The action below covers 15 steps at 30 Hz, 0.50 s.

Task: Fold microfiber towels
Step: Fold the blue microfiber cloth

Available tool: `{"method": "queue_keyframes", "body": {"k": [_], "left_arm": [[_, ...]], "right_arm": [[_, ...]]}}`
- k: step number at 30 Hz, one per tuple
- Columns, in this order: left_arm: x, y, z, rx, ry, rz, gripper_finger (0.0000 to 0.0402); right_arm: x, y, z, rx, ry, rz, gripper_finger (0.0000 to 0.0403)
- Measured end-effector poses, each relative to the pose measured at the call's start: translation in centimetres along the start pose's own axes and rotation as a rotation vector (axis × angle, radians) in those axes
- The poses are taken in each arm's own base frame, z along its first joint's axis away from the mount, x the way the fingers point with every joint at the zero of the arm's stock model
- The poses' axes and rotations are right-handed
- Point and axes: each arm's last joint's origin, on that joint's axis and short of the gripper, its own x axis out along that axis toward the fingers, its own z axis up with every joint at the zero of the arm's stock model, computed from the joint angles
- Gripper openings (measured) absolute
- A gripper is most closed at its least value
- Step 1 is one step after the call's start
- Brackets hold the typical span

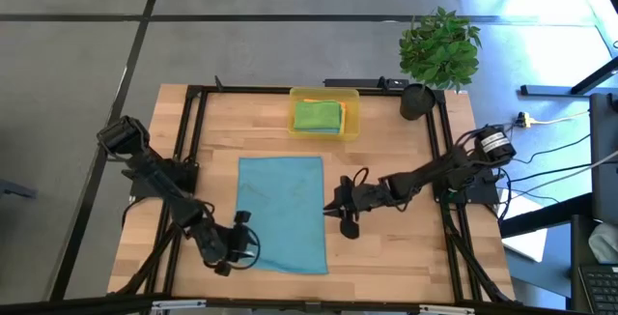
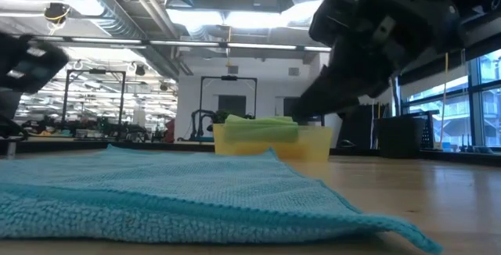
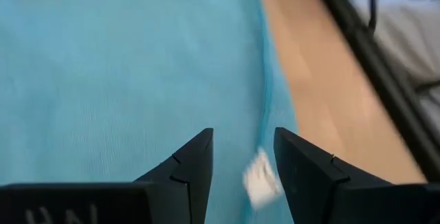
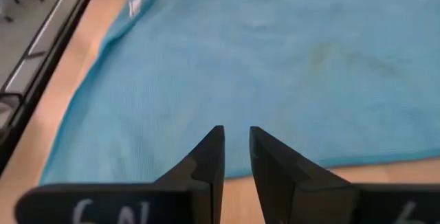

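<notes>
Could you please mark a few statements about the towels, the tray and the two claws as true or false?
1. A blue towel lies spread flat on the table. True.
2. The tray is empty. False: it holds folded towels, a green one on top.
3. The left claw is at the blue towel's edge. True.
4. The right claw grips the blue towel. False: it holds nothing and sits beside the towel.

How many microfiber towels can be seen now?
3: flat teal-blue towel mid-table; folded green towel over an orange one in the yellow plastic tray. More may hide beneath.
</notes>
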Motion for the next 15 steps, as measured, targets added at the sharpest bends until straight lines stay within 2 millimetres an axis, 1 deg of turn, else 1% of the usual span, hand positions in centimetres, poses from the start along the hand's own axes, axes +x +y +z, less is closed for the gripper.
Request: {"method": "queue_keyframes", "body": {"k": [3, 9, 12, 15], "left_arm": [[-0.3, -0.2, -1.0, -0.063, 0.073, 0.016, 0.0144], [-0.8, -0.7, -2.2, -0.293, 0.172, 0.02, 0.0144], [-1.1, -1.3, -2.7, -0.335, 0.188, 0.013, 0.0144], [-1.9, -1.9, -2.9, -0.332, 0.187, -0.016, 0.0144]], "right_arm": [[0.3, 0.6, -0.7, -0.011, 0.02, 0.013, 0.0071], [0.2, 1.7, -1.1, -0.01, 0.025, 0.046, 0.0071], [0.1, 2.1, -1.1, -0.017, 0.009, 0.064, 0.0071], [0.1, 2.2, -1.1, -0.019, 0.013, 0.066, 0.0071]]}}
